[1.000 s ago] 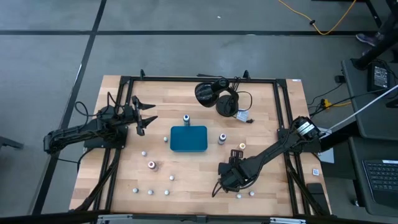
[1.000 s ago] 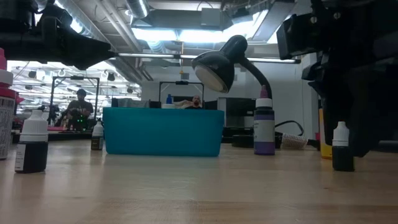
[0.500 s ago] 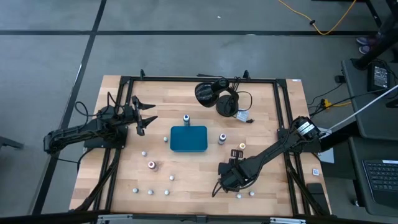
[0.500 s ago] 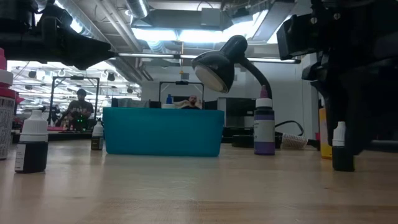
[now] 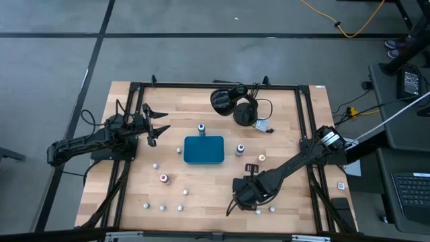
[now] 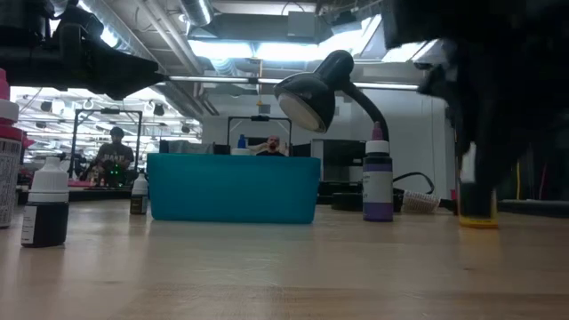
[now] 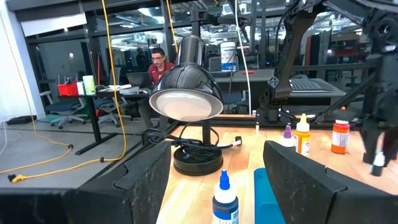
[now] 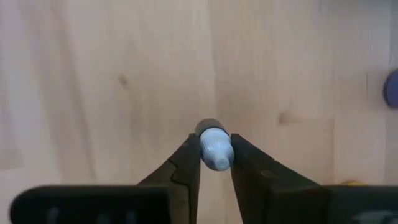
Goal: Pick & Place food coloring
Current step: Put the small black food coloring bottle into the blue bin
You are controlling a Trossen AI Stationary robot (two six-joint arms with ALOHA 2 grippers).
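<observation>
Right gripper, at five o'clock on the wooden worktop, pinches a tiny pale-capped food-colouring bottle, presumably for the teal rectangular tray. Left gripper waits agape at nine o'clock.

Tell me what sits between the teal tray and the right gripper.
Bare wood, in the high view: nothing between the teal tray and the right gripper, shut on a small bottle.

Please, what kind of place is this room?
Probably a robotics lab or workshop: a wooden table with mounted arms, exposed ceiling pipes, and a person at a desk among more rigs behind.
</observation>
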